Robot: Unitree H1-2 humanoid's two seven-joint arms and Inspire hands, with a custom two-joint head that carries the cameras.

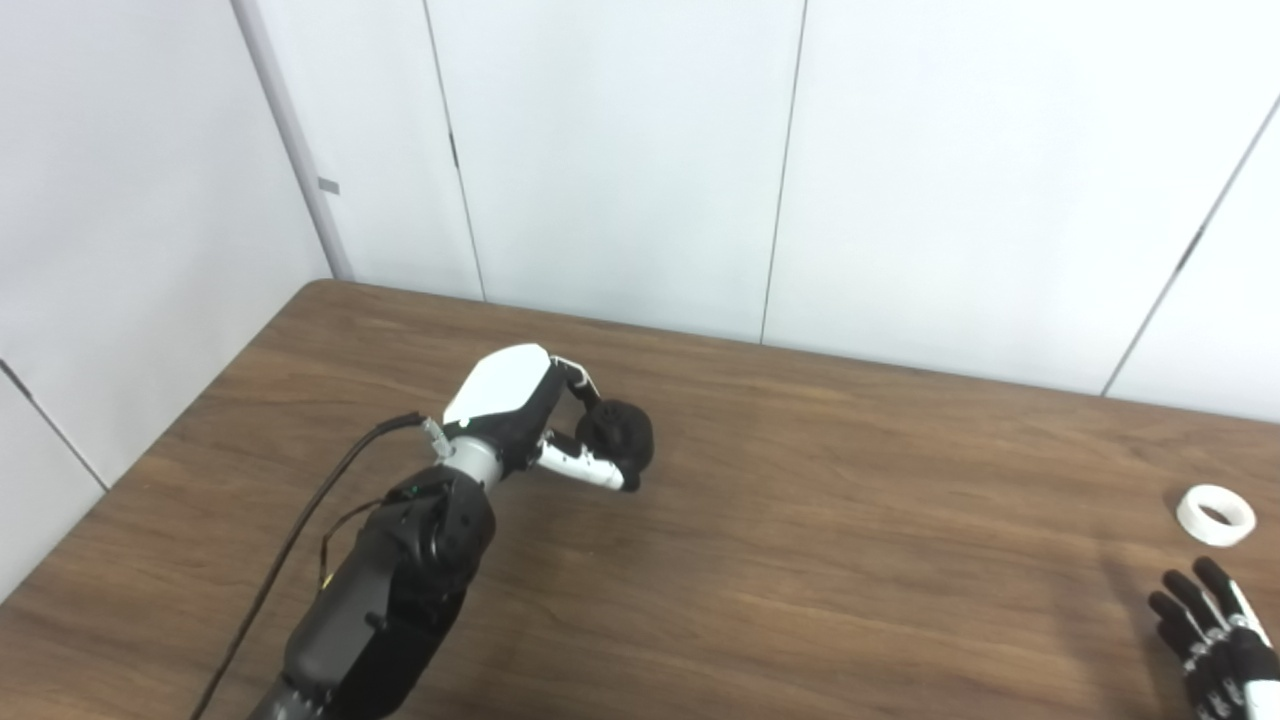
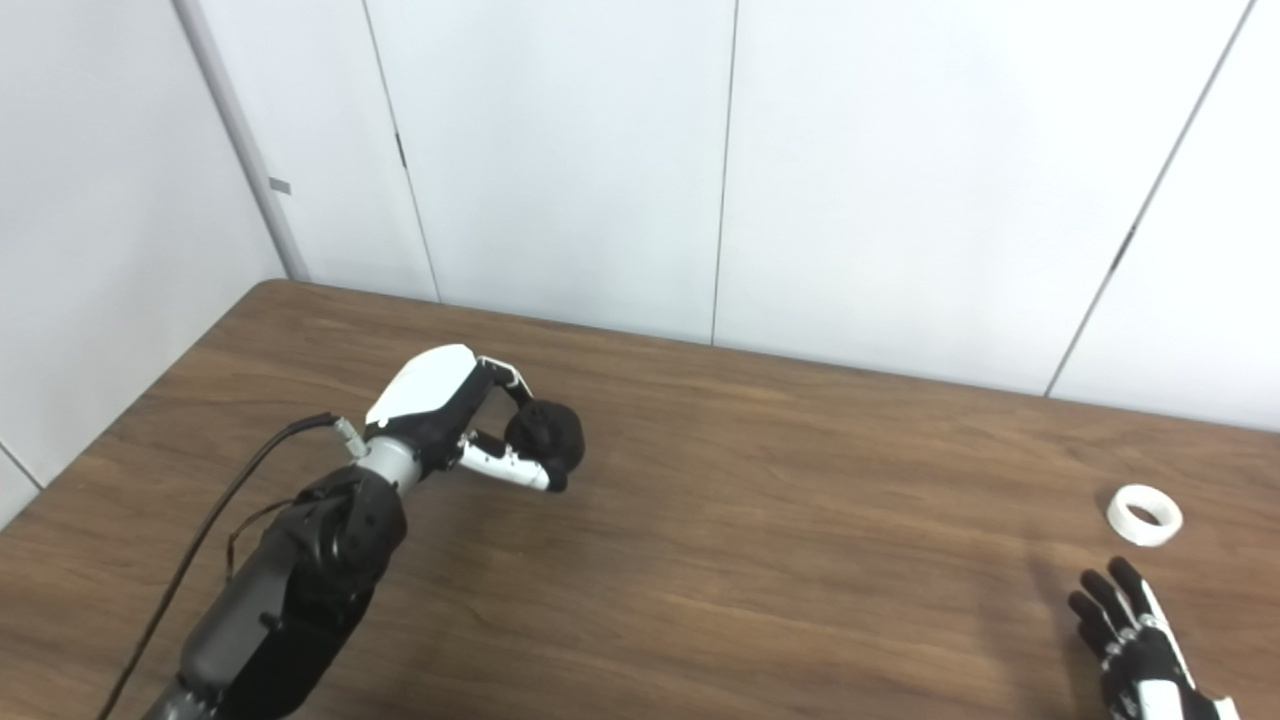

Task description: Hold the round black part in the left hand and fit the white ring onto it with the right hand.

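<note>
While the white ring lies flat on the wooden table at the far right in the left eye view, the black part is seen well apart from it, near the table's middle-left. The left hand is closed around that part, with fingers curled over it from above and the thumb pressed beneath. The right hand is found at the lower right corner, just short of the ring and not touching it; its fingers are spread and nothing is held.

In the right eye view the same layout is shown from a slightly shifted place. The black part is again clamped in the left hand, though whether it is lifted clear of the table cannot be told. The ring is seen untouched, just beyond the splayed fingertips of the right hand.

The first half of the task is judged done: the part is gripped. The ring has yet to be picked up, carried across and fitted.
</note>
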